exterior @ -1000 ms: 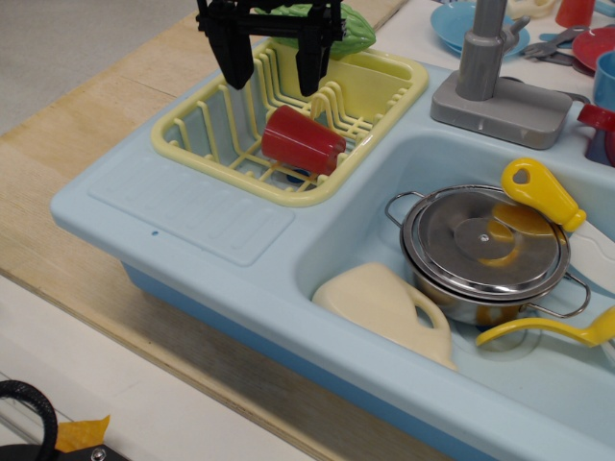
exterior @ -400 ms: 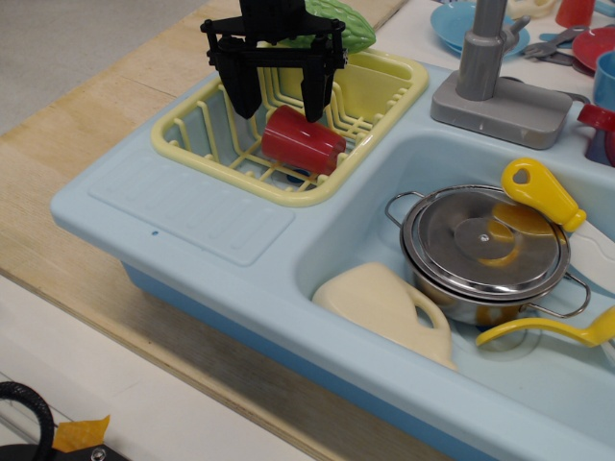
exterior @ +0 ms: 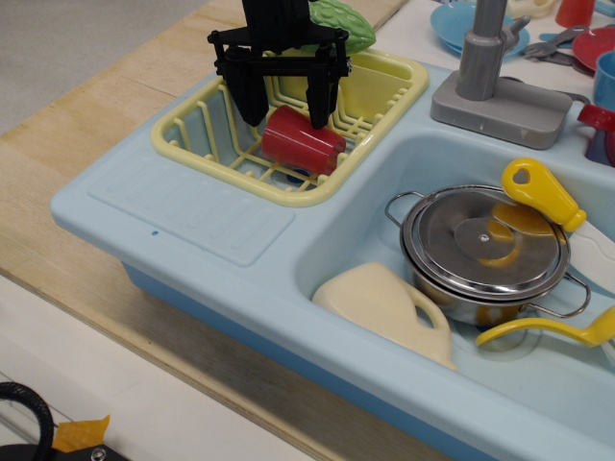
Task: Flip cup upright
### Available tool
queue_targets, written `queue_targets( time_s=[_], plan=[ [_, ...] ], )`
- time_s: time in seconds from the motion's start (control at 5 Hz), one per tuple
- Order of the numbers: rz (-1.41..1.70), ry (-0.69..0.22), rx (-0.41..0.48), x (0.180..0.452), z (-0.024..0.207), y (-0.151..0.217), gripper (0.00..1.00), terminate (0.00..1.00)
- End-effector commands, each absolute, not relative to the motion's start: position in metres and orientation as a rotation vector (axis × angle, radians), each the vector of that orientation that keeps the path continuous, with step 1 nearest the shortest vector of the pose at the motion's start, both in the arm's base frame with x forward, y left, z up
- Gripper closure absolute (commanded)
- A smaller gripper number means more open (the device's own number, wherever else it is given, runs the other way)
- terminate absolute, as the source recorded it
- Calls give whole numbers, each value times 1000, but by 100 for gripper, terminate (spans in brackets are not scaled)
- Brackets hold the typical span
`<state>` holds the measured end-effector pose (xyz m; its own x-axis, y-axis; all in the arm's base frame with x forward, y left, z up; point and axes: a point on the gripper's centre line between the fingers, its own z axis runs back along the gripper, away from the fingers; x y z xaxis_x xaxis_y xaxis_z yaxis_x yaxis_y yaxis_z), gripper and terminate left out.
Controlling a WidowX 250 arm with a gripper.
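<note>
Toward bench's far edge, yellow rack [exterior: 192,144] | red cup [exterior: 302,141] lying sideways inside | gripper [exterior: 285,106] spread wide, fingers straddling cup's upper end, gripping nothing

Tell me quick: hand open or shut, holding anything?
Hand: open, holding nothing; its fingers straddle one end of the cup lying in the rack.

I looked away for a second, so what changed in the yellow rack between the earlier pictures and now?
The open end effector came down and slightly right, so its fingers now straddle the red cup. It has not closed on it. The cup lies on its side in the dish rack as before; the steel pot has not moved.
</note>
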<state>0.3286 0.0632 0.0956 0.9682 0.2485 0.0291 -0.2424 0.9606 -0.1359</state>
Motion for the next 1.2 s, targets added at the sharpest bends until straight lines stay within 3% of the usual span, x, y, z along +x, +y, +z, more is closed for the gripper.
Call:
queue_targets(
  time_s=[0.0, 0.2, 0.4, 0.6, 0.8, 1.0],
  plan=[
    [235, -95, -130, 329, 98, 58, 0, 0],
    [237, -100, -143, 324, 93, 52, 100, 0],
    [244, -93, -158, 322, 92, 50, 100, 0],
    [258, -93, -141, 320, 109, 43, 0, 0],
    [251, -107, -136, 319, 125, 34, 0, 0],
    [241, -121, -185, 317, 128, 20, 0, 0]
  ],
)
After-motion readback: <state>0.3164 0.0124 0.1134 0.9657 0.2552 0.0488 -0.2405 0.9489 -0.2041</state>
